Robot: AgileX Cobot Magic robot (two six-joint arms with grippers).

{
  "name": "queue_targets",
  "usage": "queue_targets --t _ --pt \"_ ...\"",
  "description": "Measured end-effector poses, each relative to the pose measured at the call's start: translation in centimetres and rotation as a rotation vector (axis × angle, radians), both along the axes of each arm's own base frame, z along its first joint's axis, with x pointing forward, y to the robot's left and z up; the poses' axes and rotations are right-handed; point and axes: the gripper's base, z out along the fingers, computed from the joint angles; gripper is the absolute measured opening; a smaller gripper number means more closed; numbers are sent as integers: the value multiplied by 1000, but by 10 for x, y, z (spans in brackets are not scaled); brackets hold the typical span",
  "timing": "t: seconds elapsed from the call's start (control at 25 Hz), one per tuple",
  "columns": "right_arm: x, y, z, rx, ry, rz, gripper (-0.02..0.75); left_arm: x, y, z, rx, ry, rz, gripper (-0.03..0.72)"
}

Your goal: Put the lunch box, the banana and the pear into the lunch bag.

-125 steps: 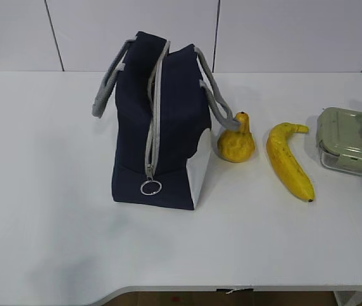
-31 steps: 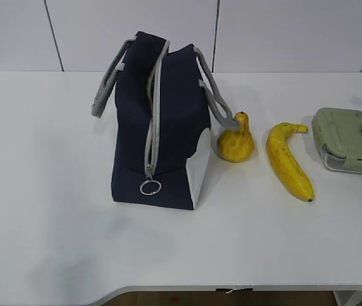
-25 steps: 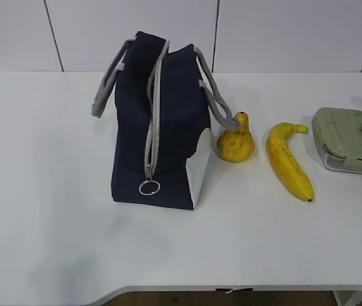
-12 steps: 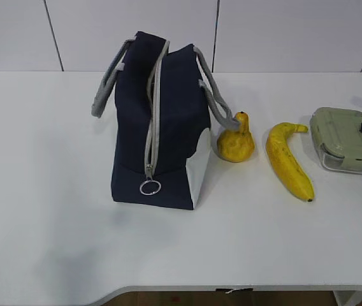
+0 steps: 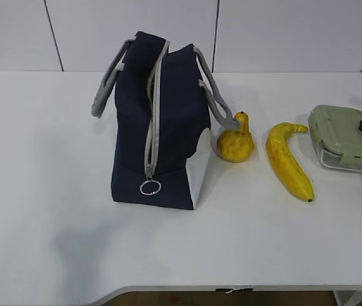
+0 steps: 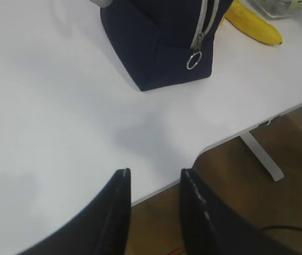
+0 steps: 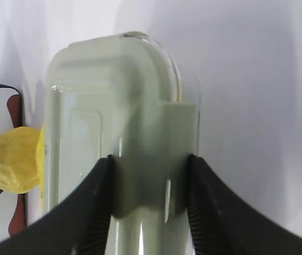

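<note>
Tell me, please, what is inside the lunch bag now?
Nothing inside can be seen, though the lunch bag stands with its grey zipper open. The pear, banana and lunch box are outside it.

White table [image 5: 41,191] (lunch bag [image 5: 168,146], pear [image 5: 235,143], banana [image 5: 288,162])

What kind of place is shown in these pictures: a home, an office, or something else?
Probably a lab or test room, not a home. A plain white table stands before bare white wall panels, and only a lunch bag, a pear, a banana and a lunch box are laid out.
</note>
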Motion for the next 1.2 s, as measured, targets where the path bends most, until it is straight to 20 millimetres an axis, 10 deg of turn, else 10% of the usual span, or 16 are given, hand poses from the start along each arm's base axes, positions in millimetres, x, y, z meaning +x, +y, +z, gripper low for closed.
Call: queue_targets --t 1.2 --pt "0 3 13 54 -14 -18 309 127 -24 18 -119 145 93 374"
